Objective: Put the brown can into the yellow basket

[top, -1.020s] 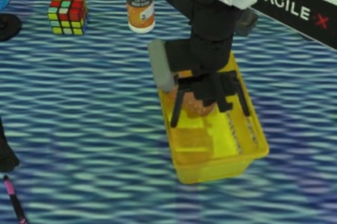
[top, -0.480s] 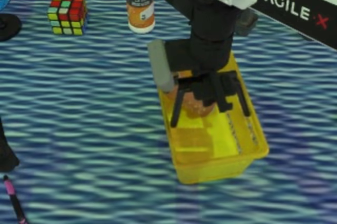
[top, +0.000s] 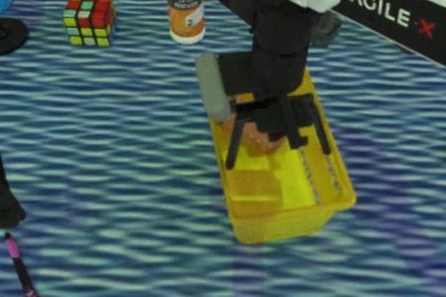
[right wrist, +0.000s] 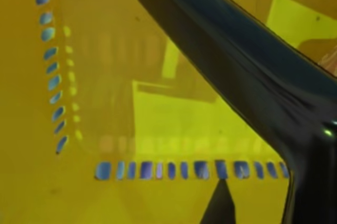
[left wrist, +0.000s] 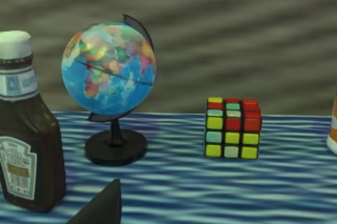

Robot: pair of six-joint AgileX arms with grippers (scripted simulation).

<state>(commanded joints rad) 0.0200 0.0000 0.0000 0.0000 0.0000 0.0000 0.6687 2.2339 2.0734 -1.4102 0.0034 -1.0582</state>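
Right gripper (top: 268, 126) sits low inside the yellow basket (top: 293, 217), at its far end; finger state can't be read, arm body covers it. Brown can (top: 252, 140) shows partly under the gripper, inside the basket's far end. Right arm reaches down steeply from the table's far edge. Right wrist view shows yellow slotted walls (right wrist: 79, 129) and a black gripper finger. Left arm is parked at the table's left edge; its wrist view faces a globe (left wrist: 109, 71) and cube (left wrist: 233, 128).
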